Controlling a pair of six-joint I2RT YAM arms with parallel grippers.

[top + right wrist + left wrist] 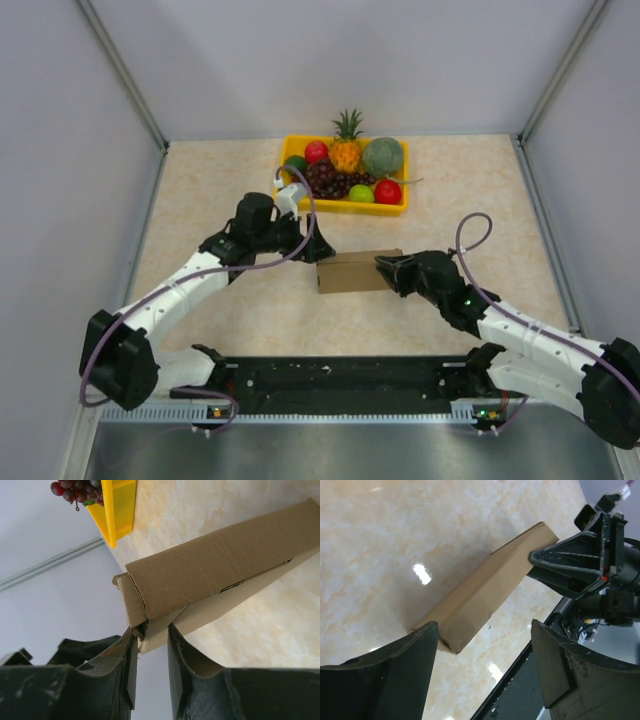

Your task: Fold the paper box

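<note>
The paper box (357, 270) is a small closed brown carton held up above the middle of the table. My right gripper (384, 265) is at its right end. In the right wrist view my right gripper (150, 636) is shut on a thin cardboard flap at the end of the box (215, 570). My left gripper (320, 250) is open at the box's left end. In the left wrist view my left gripper (485, 647) is wide open, with the box's near corner (480, 592) just beyond the left finger (395, 680) and nothing between the jaws.
A yellow fruit tray (402, 208) with pineapple, melon, grapes and apples stands behind the box; its corner also shows in the right wrist view (117, 510). Grey walls enclose the table. The black base rail (340, 378) runs along the near edge.
</note>
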